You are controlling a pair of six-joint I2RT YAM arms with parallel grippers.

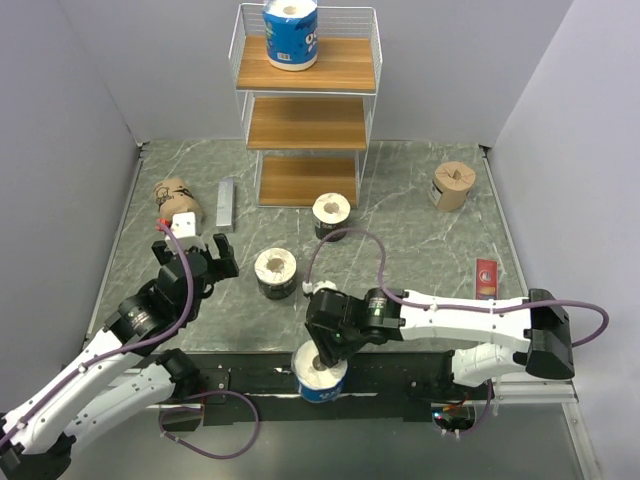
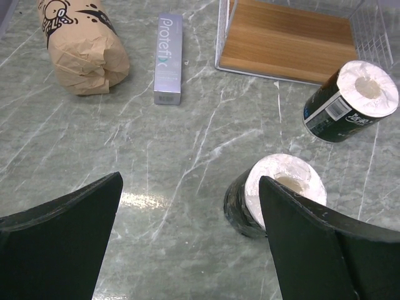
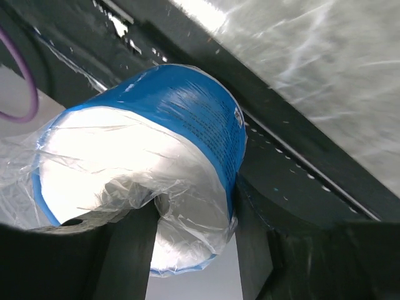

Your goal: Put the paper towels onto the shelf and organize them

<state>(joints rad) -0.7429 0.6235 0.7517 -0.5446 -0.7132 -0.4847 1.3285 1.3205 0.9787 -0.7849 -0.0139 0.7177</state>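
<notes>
- Top external view: the right gripper [image 1: 322, 352] is reaching down at the near edge of the desk [image 1: 420, 230], onto a blue-and-white roll [image 1: 320, 382] whose centre hole is facing up.
- In the right wrist view its fingers [image 3: 128, 256] are clamping the wall of this roll, one inside the centre hole and the other against the blue wrapper. I cannot tell whether the roll is resting or lifted.
- The left gripper [image 1: 197, 258] is hovering over the desk with its fingers [image 2: 62, 244] wide apart, holding nothing.
- The near black roll [image 1: 274, 273] is sitting just beside the left gripper.
- The far black roll [image 1: 331, 213] is resting near the foot of the shelf [image 1: 307, 125].
- The second blue-and-white roll [image 1: 291, 33] is standing on the top tier of the shelf.
- The left kraft roll [image 1: 176, 200] is lying near the grey bar [image 1: 225, 203].
- The right kraft roll [image 1: 453, 186] is standing well apart, at the far right.
</notes>
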